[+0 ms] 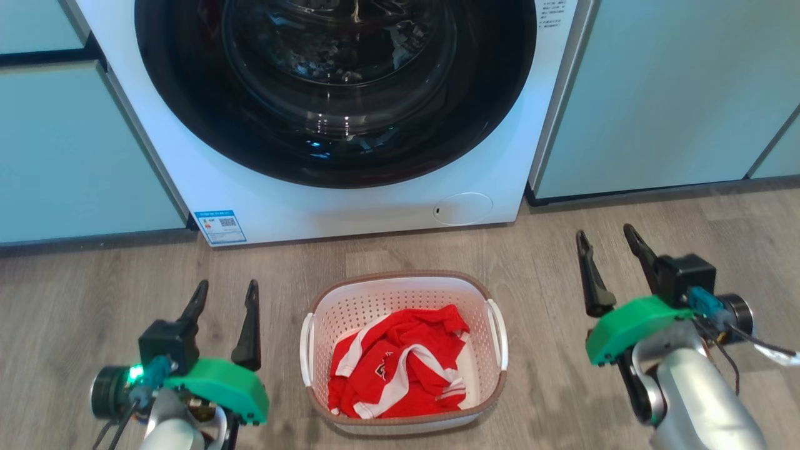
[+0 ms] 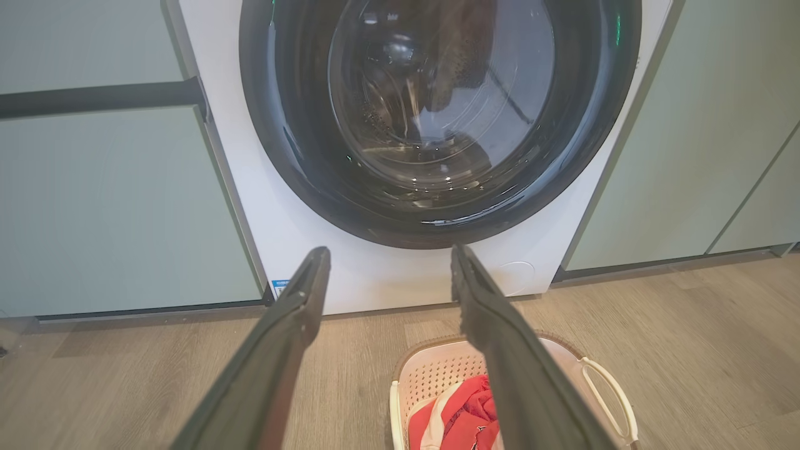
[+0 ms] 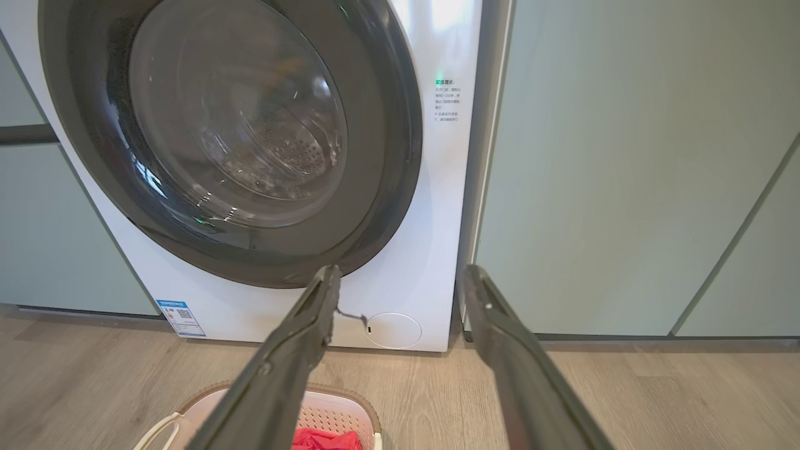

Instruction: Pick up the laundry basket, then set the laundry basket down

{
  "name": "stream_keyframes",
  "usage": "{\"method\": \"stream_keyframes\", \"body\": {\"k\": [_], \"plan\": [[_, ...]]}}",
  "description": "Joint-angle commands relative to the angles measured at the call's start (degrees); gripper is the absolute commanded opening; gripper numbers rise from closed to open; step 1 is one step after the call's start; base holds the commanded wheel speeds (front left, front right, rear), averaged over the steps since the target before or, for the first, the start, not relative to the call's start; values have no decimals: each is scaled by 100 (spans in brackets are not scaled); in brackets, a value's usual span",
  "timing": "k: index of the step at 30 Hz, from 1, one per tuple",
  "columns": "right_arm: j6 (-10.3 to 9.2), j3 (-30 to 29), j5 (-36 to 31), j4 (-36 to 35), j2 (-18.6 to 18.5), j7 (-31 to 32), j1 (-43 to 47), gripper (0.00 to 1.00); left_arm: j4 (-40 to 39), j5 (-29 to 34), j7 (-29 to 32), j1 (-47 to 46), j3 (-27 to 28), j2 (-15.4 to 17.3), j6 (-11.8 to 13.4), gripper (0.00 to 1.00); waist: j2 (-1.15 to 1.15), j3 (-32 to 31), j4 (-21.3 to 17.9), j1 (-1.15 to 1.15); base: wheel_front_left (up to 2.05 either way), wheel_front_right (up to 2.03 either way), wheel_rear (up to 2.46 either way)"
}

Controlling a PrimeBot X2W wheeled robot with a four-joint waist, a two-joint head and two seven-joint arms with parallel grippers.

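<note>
Left gripper (image 1: 227, 285) at nine o'clock, right gripper (image 1: 605, 231) at three, you are holding both open to grab the laundry basket (image 1: 400, 275).

Head view: left gripper (image 1: 228, 286) at lower left, right gripper (image 1: 605, 232) at lower right and higher in the frame. Both sets of jaws stand wide apart, holding nothing; the long dark fingers (image 1: 249, 325) point up the view. A green wrist cover (image 1: 631, 319) caps the pale right forearm (image 1: 706, 400)
</note>
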Motion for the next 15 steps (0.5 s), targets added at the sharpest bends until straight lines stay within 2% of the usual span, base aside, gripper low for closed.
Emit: {"method": "stream_keyframes", "body": {"k": [1, 15], "plan": [[-15, 45, -64, -272, 23, -11, 2, 100, -267, 8, 20, -135, 298, 182, 67, 100, 0, -12, -11, 1, 0, 0, 0], [-15, -228, -137, -745, 110, 236, 341, 100, -509, -54, 65, 73, 327, 217, 235, 100, 0, -19, 23, 1, 0, 0, 0]]}}
